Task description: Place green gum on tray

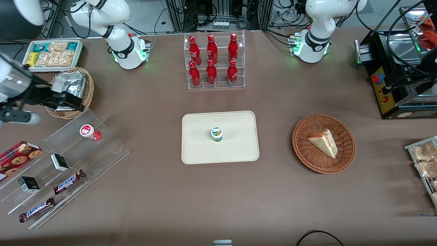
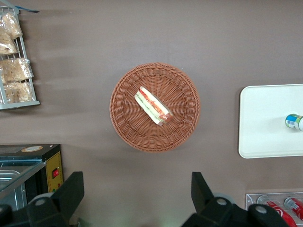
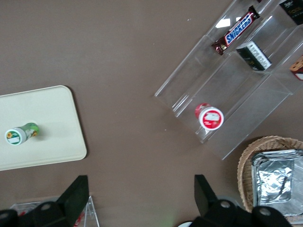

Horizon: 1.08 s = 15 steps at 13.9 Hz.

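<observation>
The green gum (image 1: pixel 216 133), a small green bottle with a white lid, stands upright near the middle of the cream tray (image 1: pixel 239 150). It also shows in the right wrist view (image 3: pixel 19 134) on the tray (image 3: pixel 52 118), and in the left wrist view (image 2: pixel 294 121). My gripper (image 1: pixel 67 101) is open and empty. It hangs high over the table toward the working arm's end, by the rim of a wicker basket of foil packets, well apart from the tray. Its black fingers (image 3: pixel 75 191) stand wide apart around bare tabletop (image 3: pixel 140 189).
A red gum bottle (image 1: pixel 89 132) stands on a clear stepped shelf (image 1: pixel 68 160) with Snickers bars and small boxes. The foil-packet basket (image 1: pixel 87 90) and a white snack bin (image 1: pixel 54 54) lie nearby. A cola bottle rack (image 1: pixel 214 61) and a sandwich basket (image 1: pixel 323 143) flank the tray.
</observation>
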Available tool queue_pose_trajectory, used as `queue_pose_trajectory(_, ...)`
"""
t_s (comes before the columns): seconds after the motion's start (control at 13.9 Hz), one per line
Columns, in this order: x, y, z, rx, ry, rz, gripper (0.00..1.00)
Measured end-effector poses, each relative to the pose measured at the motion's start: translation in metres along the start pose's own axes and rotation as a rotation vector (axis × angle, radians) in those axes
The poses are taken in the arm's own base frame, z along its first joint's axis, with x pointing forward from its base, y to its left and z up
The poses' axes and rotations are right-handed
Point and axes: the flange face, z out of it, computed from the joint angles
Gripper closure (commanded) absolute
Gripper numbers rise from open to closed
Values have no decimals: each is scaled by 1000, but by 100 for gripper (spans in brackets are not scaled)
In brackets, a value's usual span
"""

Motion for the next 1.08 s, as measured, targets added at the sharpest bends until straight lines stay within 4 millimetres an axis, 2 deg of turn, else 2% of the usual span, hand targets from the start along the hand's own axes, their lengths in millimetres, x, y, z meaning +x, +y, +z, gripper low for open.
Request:
queue_pose_trajectory(0.36,2,30,-7,-14,16,23,1)
queue_pose_trajectory(0.65,-1,58,-20,-23,39,-58,1)
queue_pose_trajectory(1.08,-14,59,-38,-21,73,-82,1)
